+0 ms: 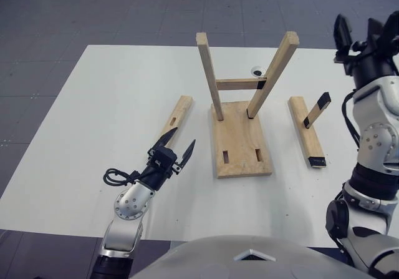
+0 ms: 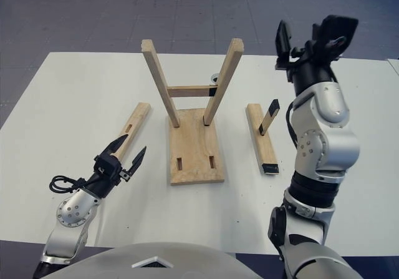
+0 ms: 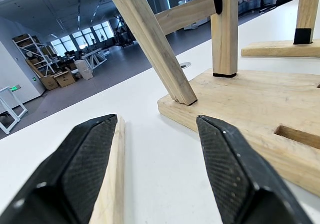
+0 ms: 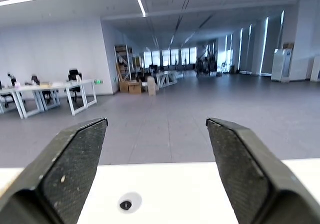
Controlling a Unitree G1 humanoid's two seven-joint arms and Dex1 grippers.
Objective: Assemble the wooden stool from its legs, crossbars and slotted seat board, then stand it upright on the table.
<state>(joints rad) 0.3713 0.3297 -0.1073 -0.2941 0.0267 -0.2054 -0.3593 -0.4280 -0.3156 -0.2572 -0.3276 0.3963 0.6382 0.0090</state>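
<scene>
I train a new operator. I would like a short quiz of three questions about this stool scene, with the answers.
1. True or false: four legs already stand in the seat board.
2. How many slots of the board are empty?
3. Which gripper, left or right, is beside the loose leg lying on the board's left?
Key: 1. False: two legs stand, joined by a crossbar. 2. Two, at the near end. 3. The left gripper, open.
</scene>
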